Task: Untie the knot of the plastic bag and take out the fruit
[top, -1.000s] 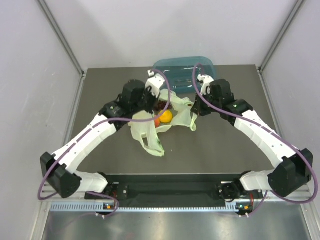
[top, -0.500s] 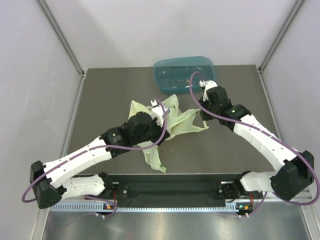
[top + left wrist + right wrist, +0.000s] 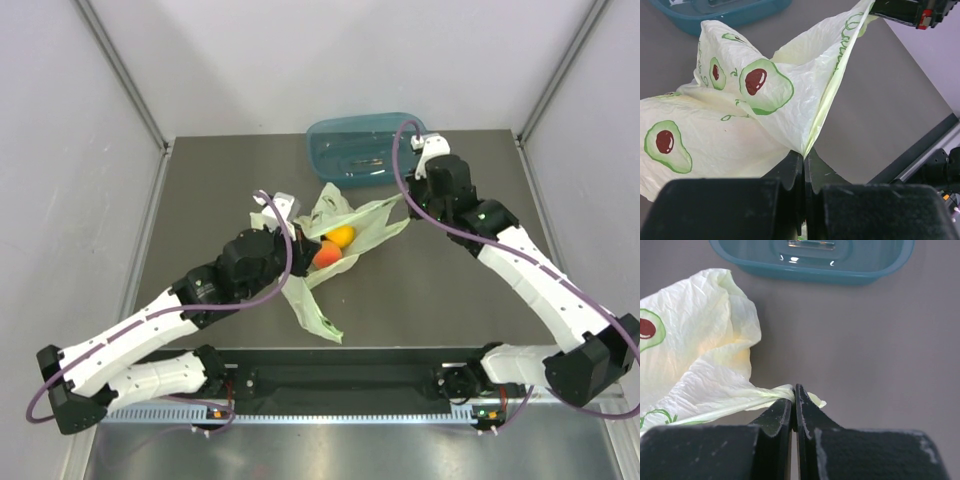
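Near the teal tub (image 3: 365, 150), on its front side, my left gripper (image 3: 804, 156) and right gripper (image 3: 794, 401) each pinch an edge of the plastic bag (image 3: 765, 120). They stretch it between them, I think to open its mouth, where the peach (image 3: 326, 256) and yellow fruit (image 3: 340, 236) show.

- Setting: a robotics laboratory test cell, purpose-built for manipulation trials.
- Enclosure: plain pale panels (image 3: 60, 200) close three sides and are joined by bare metal frame posts (image 3: 120, 70).
- Work surface: a matt dark grey table (image 3: 450, 300).
- Apparatus: the left arm (image 3: 130, 335) and right arm (image 3: 530, 275), white and black, are bolted to a black base rail (image 3: 340, 380). Purple cables (image 3: 394, 172) run exposed, and a slotted metal strip (image 3: 300, 412) lies along the near edge.
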You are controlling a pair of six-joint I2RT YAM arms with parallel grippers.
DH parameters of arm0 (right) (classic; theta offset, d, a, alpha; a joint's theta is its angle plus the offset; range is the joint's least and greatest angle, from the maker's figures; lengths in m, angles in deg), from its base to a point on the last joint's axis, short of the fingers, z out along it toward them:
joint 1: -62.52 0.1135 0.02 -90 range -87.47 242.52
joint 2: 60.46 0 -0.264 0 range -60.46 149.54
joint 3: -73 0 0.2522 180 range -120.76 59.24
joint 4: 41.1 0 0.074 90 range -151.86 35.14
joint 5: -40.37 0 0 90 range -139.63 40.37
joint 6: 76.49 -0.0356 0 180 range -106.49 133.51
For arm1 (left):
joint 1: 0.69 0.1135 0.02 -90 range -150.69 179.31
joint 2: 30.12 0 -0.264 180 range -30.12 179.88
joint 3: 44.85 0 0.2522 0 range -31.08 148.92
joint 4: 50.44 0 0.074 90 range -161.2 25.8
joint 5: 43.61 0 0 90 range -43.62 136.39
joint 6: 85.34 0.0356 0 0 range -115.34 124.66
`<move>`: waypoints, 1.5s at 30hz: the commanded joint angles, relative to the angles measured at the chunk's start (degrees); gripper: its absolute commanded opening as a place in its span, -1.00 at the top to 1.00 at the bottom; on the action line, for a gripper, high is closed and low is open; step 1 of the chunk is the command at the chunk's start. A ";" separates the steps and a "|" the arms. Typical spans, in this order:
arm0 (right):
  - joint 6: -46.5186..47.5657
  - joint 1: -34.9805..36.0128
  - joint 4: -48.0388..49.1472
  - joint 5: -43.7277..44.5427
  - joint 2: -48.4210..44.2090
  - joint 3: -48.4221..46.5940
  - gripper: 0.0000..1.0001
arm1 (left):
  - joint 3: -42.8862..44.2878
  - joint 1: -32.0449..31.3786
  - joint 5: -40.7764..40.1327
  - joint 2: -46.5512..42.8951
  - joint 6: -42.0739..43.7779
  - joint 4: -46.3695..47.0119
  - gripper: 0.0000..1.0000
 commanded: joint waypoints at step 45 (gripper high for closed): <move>-7.34 29.42 30.41 6.79 11.62 15.46 -0.59 | -9.23 10.92 0.61 1.19 -4.95 8.06 1.00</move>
